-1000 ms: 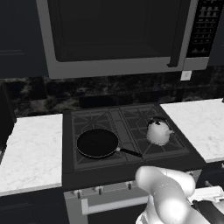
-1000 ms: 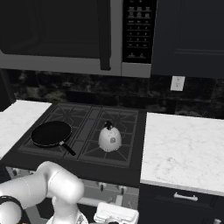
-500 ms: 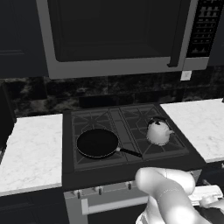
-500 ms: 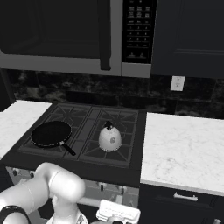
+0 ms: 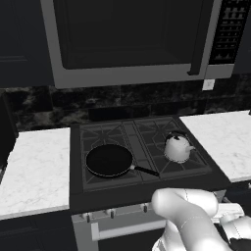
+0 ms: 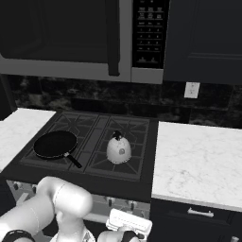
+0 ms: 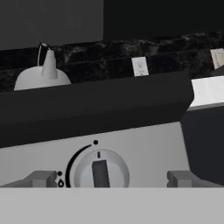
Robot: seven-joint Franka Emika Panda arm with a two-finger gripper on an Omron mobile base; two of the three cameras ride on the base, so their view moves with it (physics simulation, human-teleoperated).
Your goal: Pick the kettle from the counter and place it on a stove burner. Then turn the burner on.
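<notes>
We see the kettle (image 5: 177, 147) upright on the stove burner (image 5: 172, 159) at the cooktop's front right corner, its spout toward the counter (image 5: 223, 139) on the right. The frying pan (image 5: 109, 160) sits on the front left grate. In the hand view a round knob (image 7: 101, 169) on the stove's front panel is close ahead, between our gripper's (image 7: 111, 178) widely parted fingers (image 7: 37, 179).
</notes>
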